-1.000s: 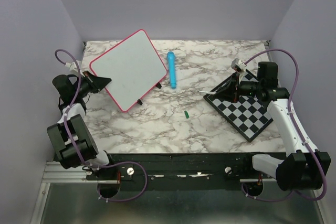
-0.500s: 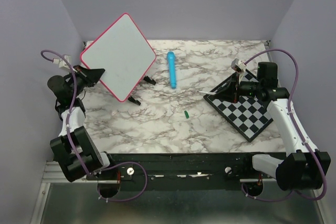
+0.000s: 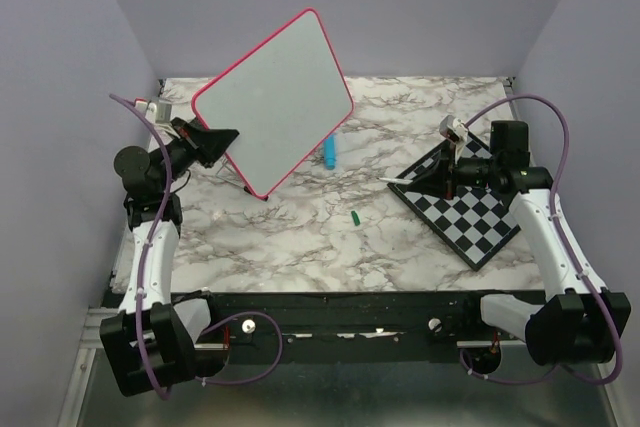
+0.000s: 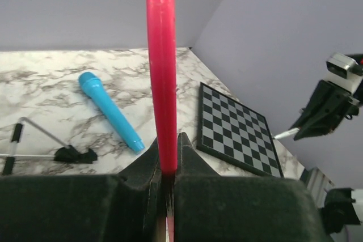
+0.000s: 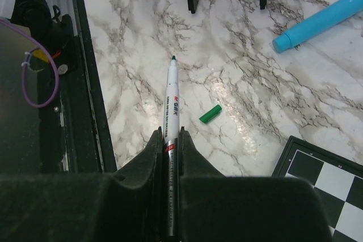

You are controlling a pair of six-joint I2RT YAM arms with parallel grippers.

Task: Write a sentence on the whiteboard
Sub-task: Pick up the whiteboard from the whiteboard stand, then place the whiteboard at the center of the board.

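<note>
Item 1: left gripper (image 3: 215, 140). I see its jaws clamped on the pink-red rim of the whiteboard (image 3: 272, 107). The board stands steeply tilted over the far-left part of the marble table (image 3: 300, 247). I cannot tell if its lower corner touches.

Item 2: right gripper (image 3: 425, 175). Jaws closed on a white marker (image 5: 171, 97), tip bare, by the left edge of the chessboard (image 3: 475, 212).

Item 3: 1 green cap (image 3: 355, 217), lying on the table between the 2 arms.

Item 4: 1 blue cylinder (image 3: 330, 152), partly behind the whiteboard.
</note>
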